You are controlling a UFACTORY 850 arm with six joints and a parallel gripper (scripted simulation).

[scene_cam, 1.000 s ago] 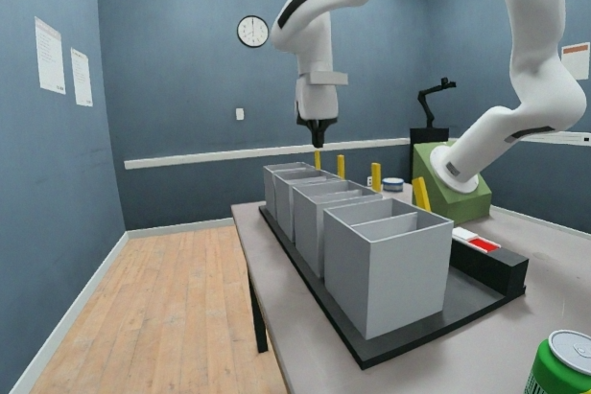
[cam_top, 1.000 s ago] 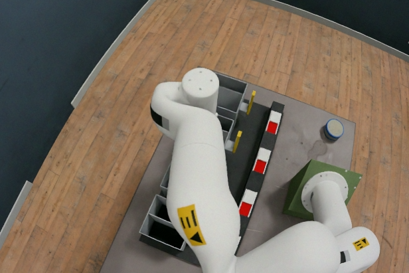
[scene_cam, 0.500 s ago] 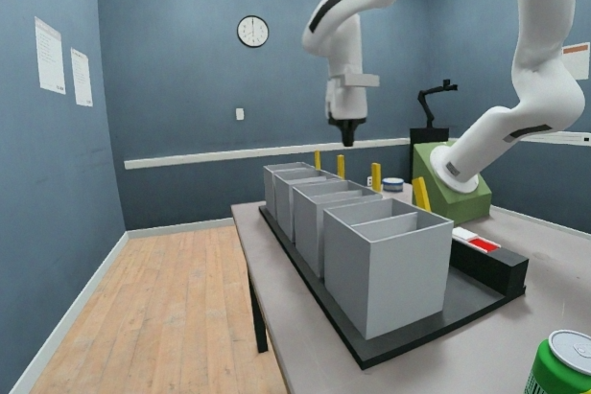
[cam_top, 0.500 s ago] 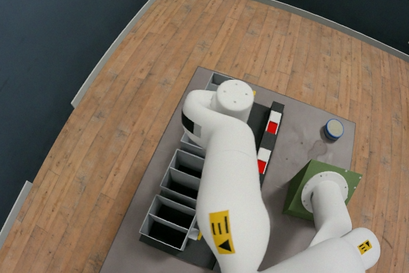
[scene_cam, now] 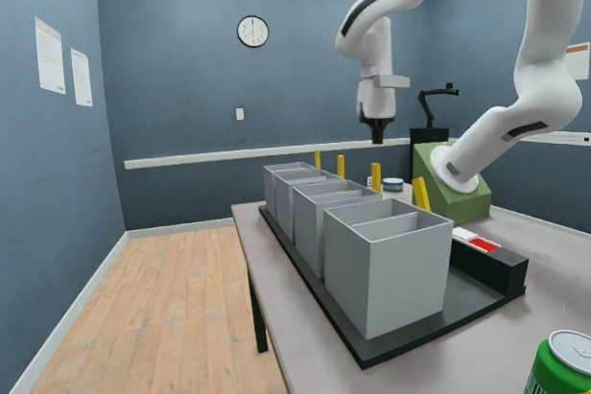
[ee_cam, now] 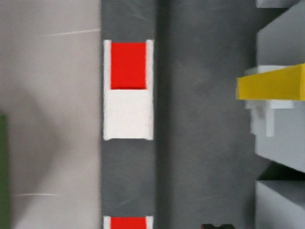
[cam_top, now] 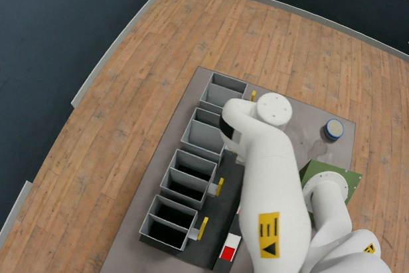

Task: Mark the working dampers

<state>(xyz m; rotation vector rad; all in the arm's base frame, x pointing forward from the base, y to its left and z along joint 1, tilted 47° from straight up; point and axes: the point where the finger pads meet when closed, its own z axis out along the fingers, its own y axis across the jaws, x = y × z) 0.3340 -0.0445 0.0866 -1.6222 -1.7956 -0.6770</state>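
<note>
Four grey box dampers stand in a row on a black base (cam_top: 212,212). The two far ones (cam_top: 223,91) (cam_top: 203,137) show a flat grey blade; the two near ones (cam_top: 189,179) (cam_top: 169,222) look dark inside. Each has a yellow lever, such as the nearest (cam_top: 202,228). My gripper (scene_cam: 377,135) is shut on nothing and hangs high above the slider strip; the arm hides it in the top view. The wrist view looks straight down on one slider with a red window (ee_cam: 128,65) and its white cover (ee_cam: 128,115), with a yellow lever (ee_cam: 271,82) to the right. The nearest slider (cam_top: 231,246) also shows red.
A green pedestal (cam_top: 328,175) carries the arm's base. A blue-rimmed tin (cam_top: 333,129) stands at the far table corner. A green can (scene_cam: 561,363) stands at the near edge. A second slider's red window (ee_cam: 128,222) shows at the wrist view's bottom edge.
</note>
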